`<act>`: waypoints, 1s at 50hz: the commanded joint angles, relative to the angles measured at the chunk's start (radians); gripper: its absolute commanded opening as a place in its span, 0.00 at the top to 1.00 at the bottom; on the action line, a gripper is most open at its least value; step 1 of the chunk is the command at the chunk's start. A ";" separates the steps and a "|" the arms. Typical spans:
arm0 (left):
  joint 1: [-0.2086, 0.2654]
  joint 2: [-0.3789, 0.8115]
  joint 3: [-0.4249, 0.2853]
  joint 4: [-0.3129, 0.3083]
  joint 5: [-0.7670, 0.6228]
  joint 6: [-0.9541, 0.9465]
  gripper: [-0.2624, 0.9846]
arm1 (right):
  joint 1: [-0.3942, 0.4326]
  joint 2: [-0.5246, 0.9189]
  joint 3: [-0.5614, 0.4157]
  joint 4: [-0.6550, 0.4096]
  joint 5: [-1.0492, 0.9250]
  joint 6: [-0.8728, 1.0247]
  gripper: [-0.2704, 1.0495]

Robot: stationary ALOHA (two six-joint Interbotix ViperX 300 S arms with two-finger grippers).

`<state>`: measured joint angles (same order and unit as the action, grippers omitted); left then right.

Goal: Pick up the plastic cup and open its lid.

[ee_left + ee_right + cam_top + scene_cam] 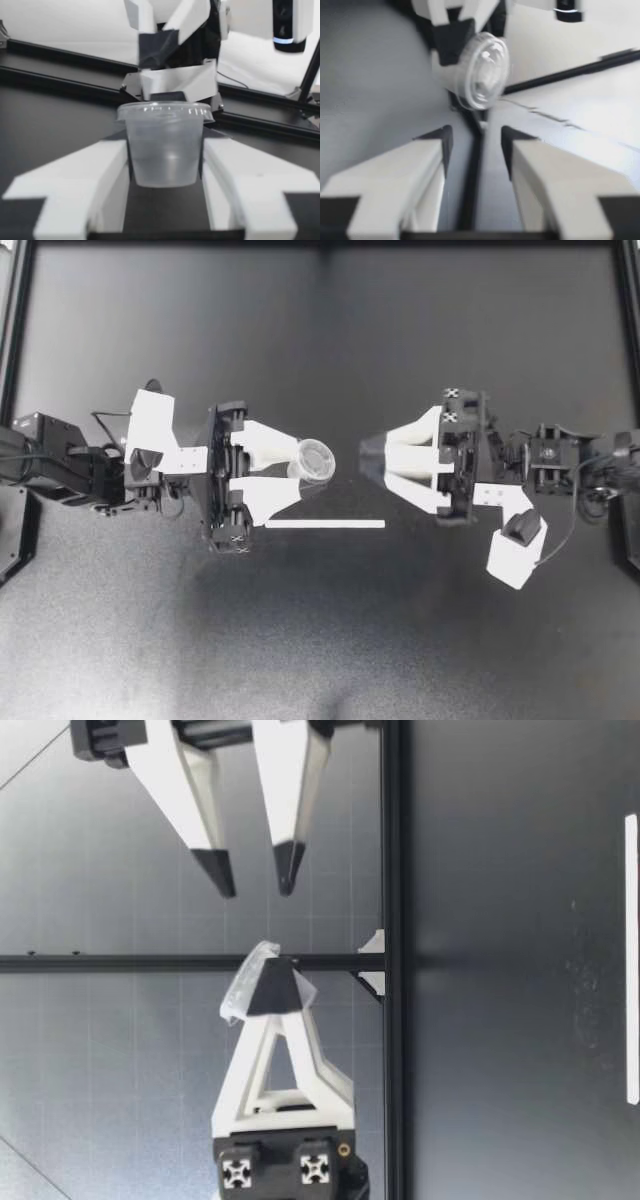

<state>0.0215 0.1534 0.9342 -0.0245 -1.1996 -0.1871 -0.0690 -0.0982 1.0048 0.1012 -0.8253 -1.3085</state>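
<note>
Left gripper (pixel 305 472) pinches small clear lidded plastic cup (pixel 316 459) above black table (pixel 320 640); right gripper (pixel 368 462) slightly spread, empty, facing cup, apart.

**No Legible Writing in View**

No words, numbers or brand names could be read on anything. The only sign-like marks were small white crosses (pixel 237 539) on the black plastic finger carriage (pixel 218 480) of my left gripper (pixel 300 468), and similar ones on my right gripper (pixel 368 460).

Between left gripper (pixel 300 472) fingers, above table (pixel 320 640): cup (pixel 316 459), lid (pixel 481 70) facing right gripper (pixel 366 458), just ahead, apart. On table beside both: strip (pixel 325 524).
</note>
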 commanded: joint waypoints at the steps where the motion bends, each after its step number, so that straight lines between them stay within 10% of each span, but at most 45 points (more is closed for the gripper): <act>1: 0.003 -0.023 -0.012 0.002 -0.009 -0.002 0.60 | 0.012 0.023 -0.026 0.008 -0.057 -0.023 0.43; 50: 0.002 0.026 -0.032 0.002 0.000 -0.006 0.61 | 0.029 -0.048 -0.029 0.048 -0.164 0.005 0.43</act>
<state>0.0215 0.1841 0.9143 -0.0245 -1.1965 -0.1933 -0.0430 -0.0813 0.9695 0.1381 -0.9587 -1.3070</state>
